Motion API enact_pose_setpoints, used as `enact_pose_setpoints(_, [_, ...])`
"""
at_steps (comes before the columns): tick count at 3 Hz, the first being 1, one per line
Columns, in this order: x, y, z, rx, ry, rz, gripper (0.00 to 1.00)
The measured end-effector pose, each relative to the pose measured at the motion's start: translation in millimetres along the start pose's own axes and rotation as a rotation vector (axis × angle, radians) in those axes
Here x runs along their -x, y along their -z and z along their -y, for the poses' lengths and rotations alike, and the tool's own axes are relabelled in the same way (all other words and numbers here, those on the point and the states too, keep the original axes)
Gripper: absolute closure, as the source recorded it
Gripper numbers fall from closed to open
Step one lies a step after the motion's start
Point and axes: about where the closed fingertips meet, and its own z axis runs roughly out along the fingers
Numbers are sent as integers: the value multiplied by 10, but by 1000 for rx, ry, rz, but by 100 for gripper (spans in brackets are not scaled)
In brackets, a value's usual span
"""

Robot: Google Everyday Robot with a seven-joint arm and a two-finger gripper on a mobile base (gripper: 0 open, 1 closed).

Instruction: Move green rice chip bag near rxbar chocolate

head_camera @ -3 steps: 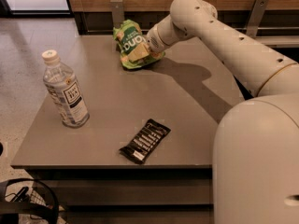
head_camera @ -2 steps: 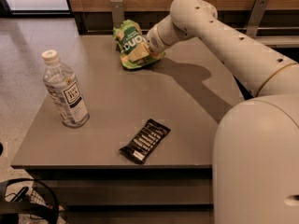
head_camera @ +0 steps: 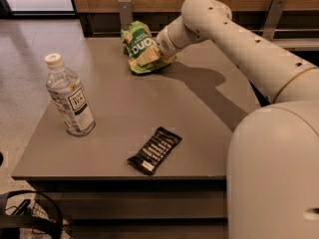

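At upper centre, far across the grey table (head_camera: 114, 103), the crinkly bright green rice chip bag (head_camera: 138, 46) has not budged; the white gripper (head_camera: 158, 53) sits against its right side, its hold impossible to judge. The flat black rxbar chocolate (head_camera: 154, 150) lies well apart, lower centre: the carry looks not yet begun.
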Motion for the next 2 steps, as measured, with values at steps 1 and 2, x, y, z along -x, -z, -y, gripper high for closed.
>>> enact_pose_setpoints(1, [103,513,39,-90,4,41,100])
enact_pose_setpoints(2, [344,1493,47,-256,25,109,100])
